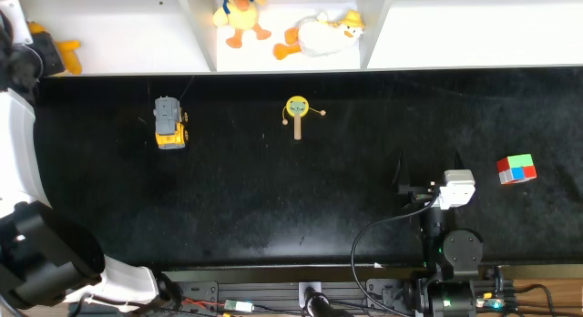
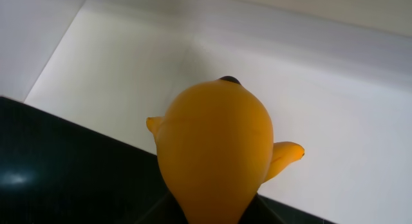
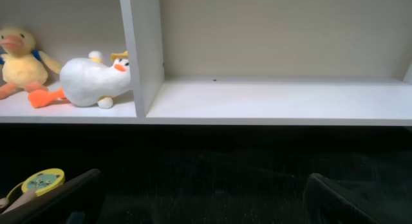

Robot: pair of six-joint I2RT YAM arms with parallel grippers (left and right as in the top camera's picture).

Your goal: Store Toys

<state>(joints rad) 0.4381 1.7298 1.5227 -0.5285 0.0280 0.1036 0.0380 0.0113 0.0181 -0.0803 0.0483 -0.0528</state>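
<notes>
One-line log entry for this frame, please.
left gripper: shut on smooth orange rounded toy at white shelf, left compartment | right gripper: open over black mat | on mat: yellow toy truck, yellow wooden-handled rattle, multicoloured cube

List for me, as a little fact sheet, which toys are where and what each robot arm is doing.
Setting: black table in front of a white shelf with compartments
Shelved: yellow duck and white goose, both in the middle compartment
Left gripper: shut on an orange toy, at the front edge of the left compartment
Right gripper: open, holding nothing, raised over the table's right side
On the table: yellow truck, yellow rattle, coloured cube
</notes>
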